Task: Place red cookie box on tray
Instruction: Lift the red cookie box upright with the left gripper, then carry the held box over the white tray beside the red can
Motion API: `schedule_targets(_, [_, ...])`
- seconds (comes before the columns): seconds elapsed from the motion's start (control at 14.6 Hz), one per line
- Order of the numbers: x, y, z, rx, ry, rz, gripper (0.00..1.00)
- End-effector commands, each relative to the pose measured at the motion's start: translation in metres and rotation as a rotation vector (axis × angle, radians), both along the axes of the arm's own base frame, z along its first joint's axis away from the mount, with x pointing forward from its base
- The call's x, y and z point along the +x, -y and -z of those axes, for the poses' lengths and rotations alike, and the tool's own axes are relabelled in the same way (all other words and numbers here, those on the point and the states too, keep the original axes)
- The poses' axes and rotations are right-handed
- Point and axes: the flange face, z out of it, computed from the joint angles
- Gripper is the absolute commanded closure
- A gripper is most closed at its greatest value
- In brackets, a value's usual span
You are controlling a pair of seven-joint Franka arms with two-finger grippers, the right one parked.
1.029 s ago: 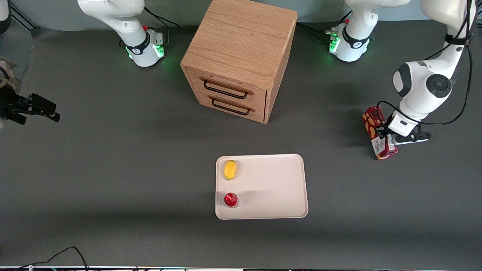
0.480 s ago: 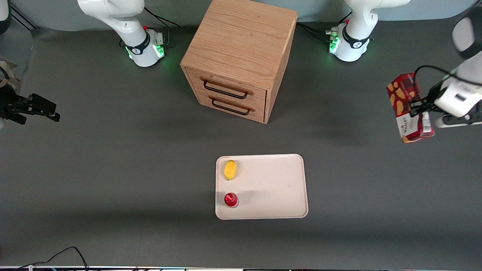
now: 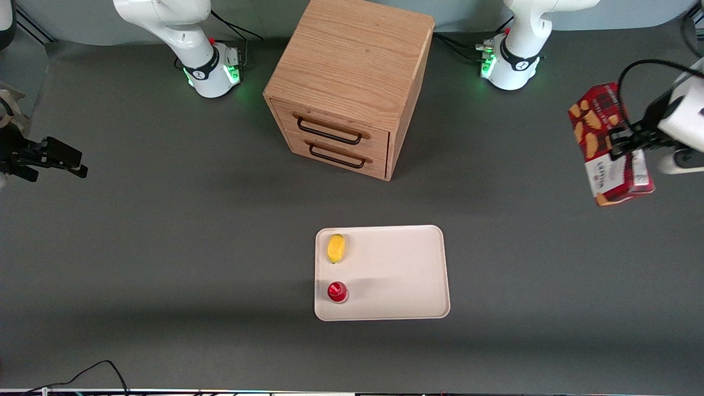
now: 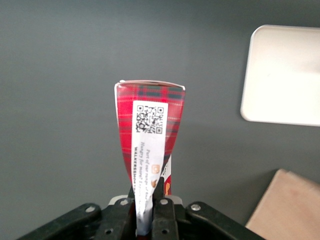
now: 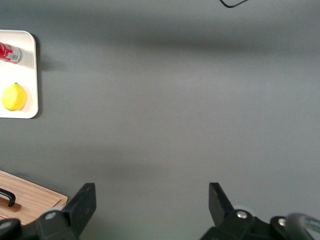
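The red cookie box [image 3: 608, 146] hangs high above the table at the working arm's end, printed with tan cookies and a white label patch. My left gripper [image 3: 620, 144] is shut on its middle. In the left wrist view the box [image 4: 150, 135] stands out from between the fingers [image 4: 162, 200], its tartan end and QR label showing, with the gripper [image 4: 149, 202] clamped on it. The cream-white tray [image 3: 396, 275] lies on the table nearer the front camera than the cabinet, well away from the box toward the table's middle. It also shows in the left wrist view [image 4: 285, 75].
A yellow lemon [image 3: 335, 248] and a small round red object [image 3: 337, 291] sit on the tray at its edge toward the parked arm. The wooden drawer cabinet [image 3: 349, 82] stands farther from the front camera than the tray. Its corner shows in the left wrist view [image 4: 287, 205].
My gripper has lifted the red cookie box off the table, first sharply up and outward, then a little higher. Tray, lemon and round red object have not moved.
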Motion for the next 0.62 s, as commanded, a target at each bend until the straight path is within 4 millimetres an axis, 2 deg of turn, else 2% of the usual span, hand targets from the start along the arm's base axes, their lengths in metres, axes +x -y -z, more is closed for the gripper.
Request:
schedule_targets(0.0, [0.031, 0.091, 0.03, -0.022, -0.05, -0.112, 1.0])
schedule_targets(0.14, [0.055, 0.148, 0.051, -0.063, -0.031, -0.195, 1.0])
schedule_targets(0.21, [0.059, 0.175, 0.062, -0.077, -0.024, -0.219, 1.0])
schedule_targets(0.34, [0.068, 0.212, 0.092, -0.091, 0.002, -0.242, 1.0])
schedule_targets(0.55, [0.081, 0.256, 0.157, -0.077, 0.053, -0.2, 1.0])
